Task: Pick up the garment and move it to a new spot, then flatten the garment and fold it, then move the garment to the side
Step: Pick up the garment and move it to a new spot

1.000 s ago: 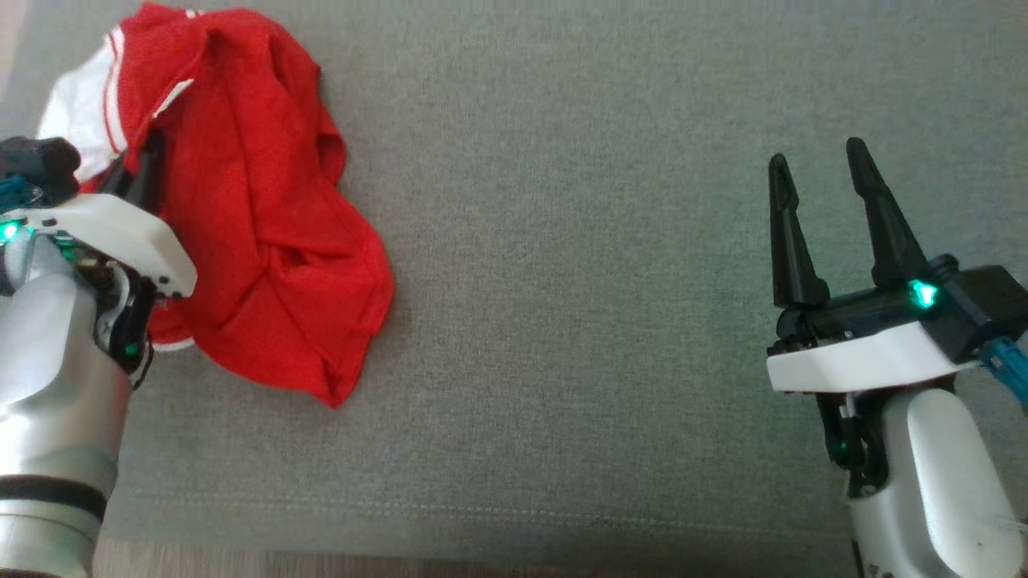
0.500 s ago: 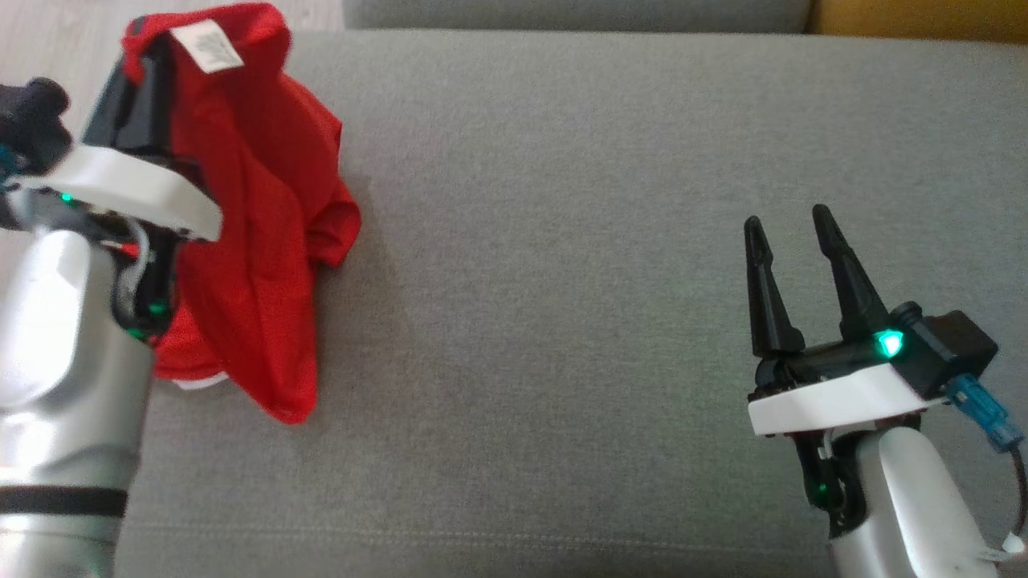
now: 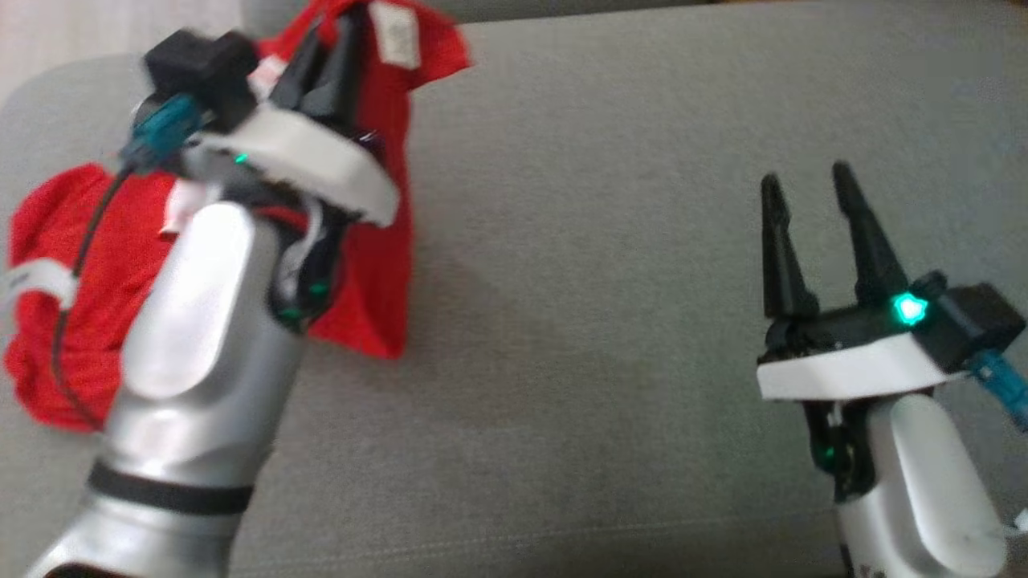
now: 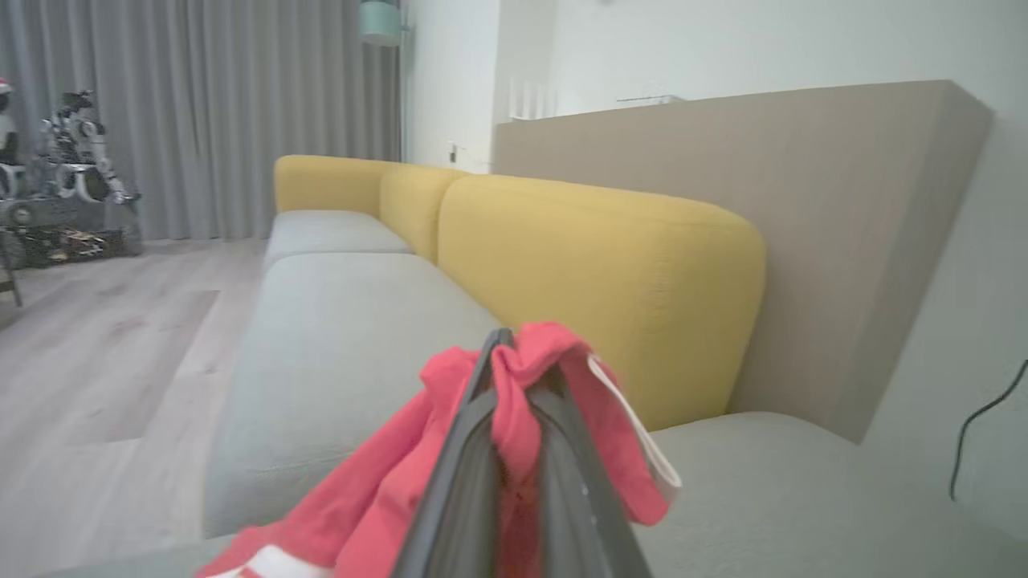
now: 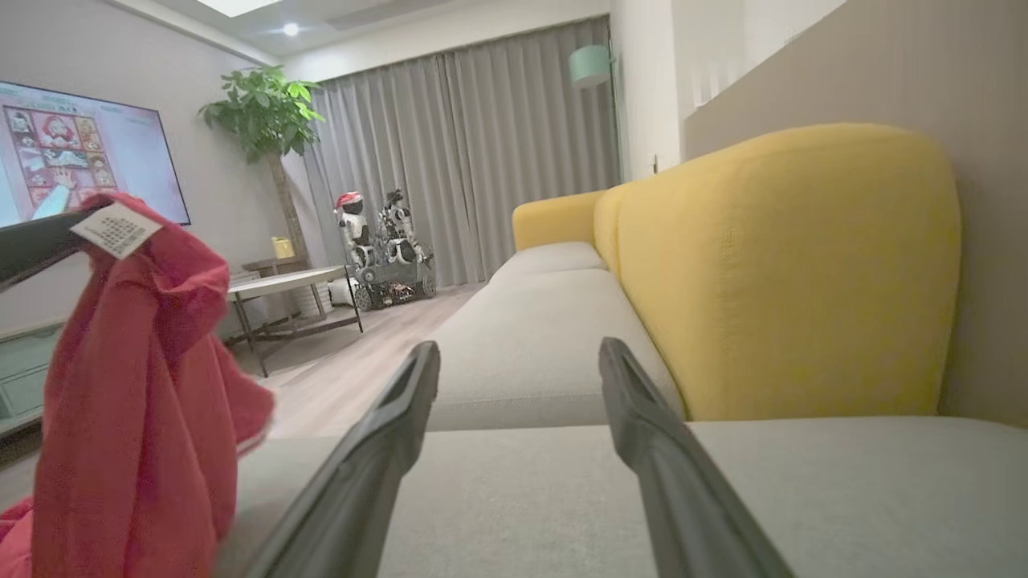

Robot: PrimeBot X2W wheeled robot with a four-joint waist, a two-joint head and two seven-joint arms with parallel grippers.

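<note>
Grey upholstery is seen across the head view, the wide seat of a sofa [image 3: 602, 321], and behind it a yellow backrest [image 4: 594, 281] is shown by both wrist cameras. Grey curtains [image 5: 466, 152] are drawn across the far end of the room, above a pale wooden floor [image 4: 96, 361]. A television [image 5: 72, 152] is mounted on the left wall of the right wrist view, with a leafy plant [image 5: 265, 112] beside it and a low table [image 5: 281, 285] in front.

Over the left part of the seat a red garment [image 3: 377, 265] is held up – it is pinched near its top by the left gripper [image 4: 499, 353], whose two dark fingers are pressed together with a fold of cloth caught between them. From there the fabric hangs down in a long drape, and more of it is bunched to the left behind the pale forearm; whether the lower folds touch the cushion cannot be told.

Well apart, over the right part of the seat, the right gripper [image 3: 805, 177] is seen with its fingers spread, nothing between them.

White trim [image 3: 36, 277] is visible on the bunched part, and a small white label [image 3: 395, 34] is seen at the top of the garment – just beside the left fingertips.
</note>
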